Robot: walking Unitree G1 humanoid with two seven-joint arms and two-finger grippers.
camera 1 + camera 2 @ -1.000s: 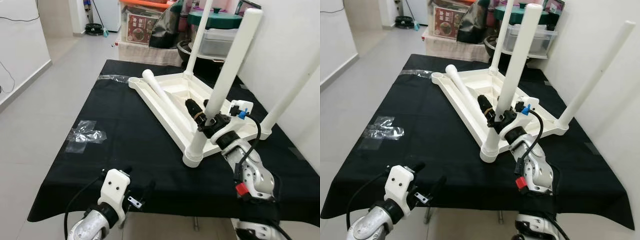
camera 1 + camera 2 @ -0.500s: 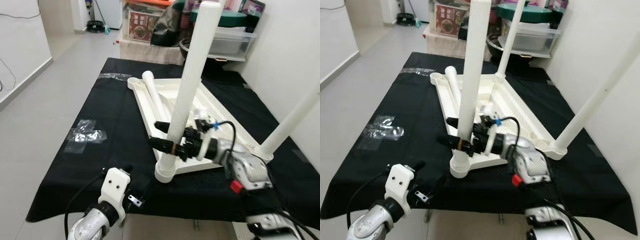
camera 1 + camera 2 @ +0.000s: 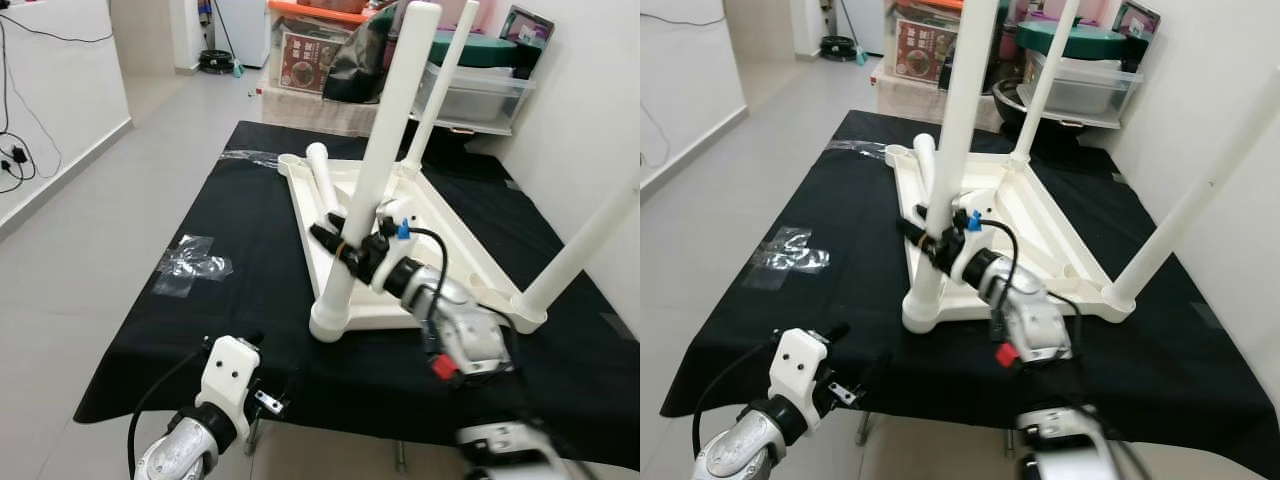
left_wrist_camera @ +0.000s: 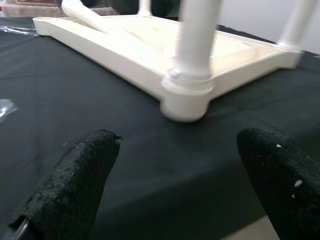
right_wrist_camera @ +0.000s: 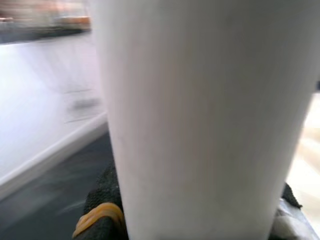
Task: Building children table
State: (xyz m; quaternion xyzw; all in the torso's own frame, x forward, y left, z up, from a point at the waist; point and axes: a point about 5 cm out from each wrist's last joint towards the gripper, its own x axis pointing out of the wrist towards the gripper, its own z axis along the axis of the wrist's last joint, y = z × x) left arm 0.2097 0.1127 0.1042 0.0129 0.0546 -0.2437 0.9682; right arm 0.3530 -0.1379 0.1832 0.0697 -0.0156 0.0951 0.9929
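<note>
Your right claw [image 3: 343,240] pinching near upright leg [image 3: 375,170] of upturned table top [image 3: 440,225]; left claw [image 4: 170,175] spread, low before black surface [image 3: 230,300] edge.

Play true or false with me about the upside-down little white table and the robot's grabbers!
1. The right gripper is closed around a standing table leg. True.
2. The left gripper holds a leg too. False: it is open and holds nothing, low at the near edge of the black cloth.
3. All four legs stand up. False: three stand, and one loose leg lies on the tabletop.
4. Clear plastic lies on the cloth. True.
</note>
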